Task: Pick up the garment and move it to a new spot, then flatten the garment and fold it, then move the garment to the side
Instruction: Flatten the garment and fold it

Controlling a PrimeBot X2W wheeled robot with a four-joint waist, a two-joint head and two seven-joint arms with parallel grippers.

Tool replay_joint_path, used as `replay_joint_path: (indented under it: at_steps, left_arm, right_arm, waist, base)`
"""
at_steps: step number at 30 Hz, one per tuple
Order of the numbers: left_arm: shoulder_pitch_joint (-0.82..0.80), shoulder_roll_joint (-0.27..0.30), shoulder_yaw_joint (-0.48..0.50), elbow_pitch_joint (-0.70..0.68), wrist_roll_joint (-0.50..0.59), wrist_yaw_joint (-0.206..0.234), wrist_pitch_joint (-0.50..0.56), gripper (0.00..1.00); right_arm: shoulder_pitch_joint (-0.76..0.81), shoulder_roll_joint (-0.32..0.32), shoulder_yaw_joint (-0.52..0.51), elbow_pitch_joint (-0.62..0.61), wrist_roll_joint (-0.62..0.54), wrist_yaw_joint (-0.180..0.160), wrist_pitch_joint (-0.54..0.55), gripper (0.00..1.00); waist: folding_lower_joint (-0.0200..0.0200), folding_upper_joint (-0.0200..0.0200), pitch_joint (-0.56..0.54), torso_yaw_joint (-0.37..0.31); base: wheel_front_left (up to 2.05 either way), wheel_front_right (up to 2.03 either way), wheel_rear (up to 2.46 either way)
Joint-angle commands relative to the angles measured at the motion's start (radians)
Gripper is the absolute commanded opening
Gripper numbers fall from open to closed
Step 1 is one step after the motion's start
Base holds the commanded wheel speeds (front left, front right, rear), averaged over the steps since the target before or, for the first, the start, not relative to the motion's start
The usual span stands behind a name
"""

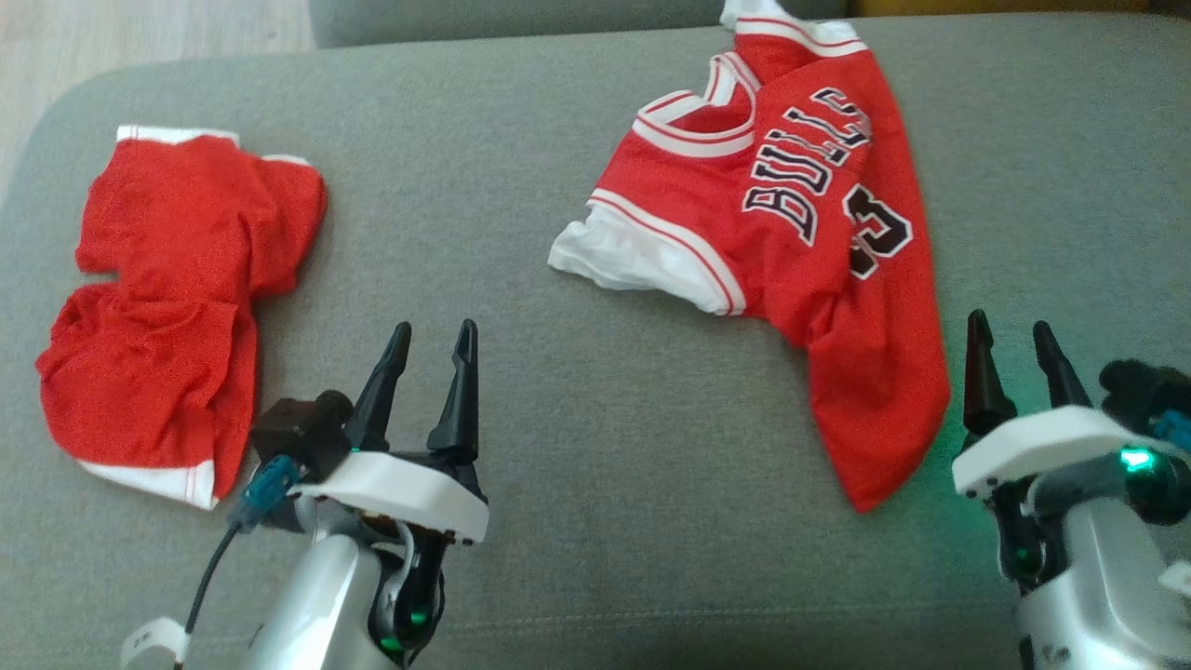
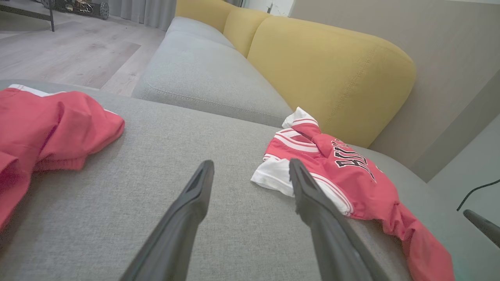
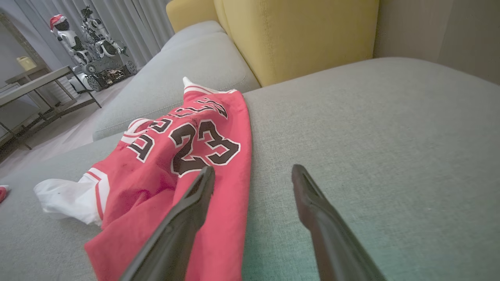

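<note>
Head camera looks down on the grey cushion (image 1: 577, 400); both wrist cameras skim low toward the yellow backrest (image 2: 332, 78); all share the jersey (image 1: 800, 242), right wrist seemingly nearest.
</note>
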Motion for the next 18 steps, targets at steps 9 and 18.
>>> replay_joint_path:
  at_steps: [9,18]
  left_arm:
    - [-0.074,0.008,0.039,-0.018,0.02,-0.015,-0.005,1.0]
    - [-0.078,0.008,0.042,-0.017,0.019,-0.012,-0.005,1.0]
  right_arm:
    - [-0.154,0.006,-0.006,0.162,0.023,0.008,0.077,1.0]
    - [-0.224,-0.027,-0.008,0.25,-0.035,0.008,0.043,0.0]
  waist:
    - [0.0,0.0,0.047,0.055]
    - [0.0,0.0,0.049,0.067]
  base:
    - [0.0,0.0,0.0]
    - [0.0,0.0,0.0]
